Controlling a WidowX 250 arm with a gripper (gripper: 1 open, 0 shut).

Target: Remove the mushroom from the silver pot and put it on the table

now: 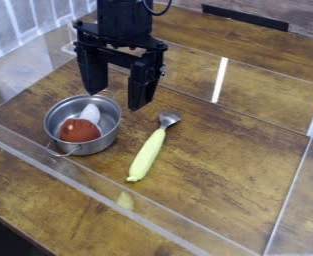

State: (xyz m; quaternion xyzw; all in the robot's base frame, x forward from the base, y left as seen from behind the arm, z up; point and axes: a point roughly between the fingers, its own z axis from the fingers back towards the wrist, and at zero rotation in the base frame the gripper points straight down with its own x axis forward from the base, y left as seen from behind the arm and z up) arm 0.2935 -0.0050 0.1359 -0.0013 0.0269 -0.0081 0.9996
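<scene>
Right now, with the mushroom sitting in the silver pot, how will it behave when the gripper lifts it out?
The mushroom has a glossy rounded cap, so open fingers may slip off it. It looks small and probably light. Once on the table, its round shape could let it roll. The silver pot has low walls, so lifting it clear seems easy.

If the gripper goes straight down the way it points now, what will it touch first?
Probably the silver pot or the mushroom in it. The open gripper points down, above the pot's right rim. Depth is unclear from one view, so its right finger might reach the bare table beside the pot instead.
</scene>
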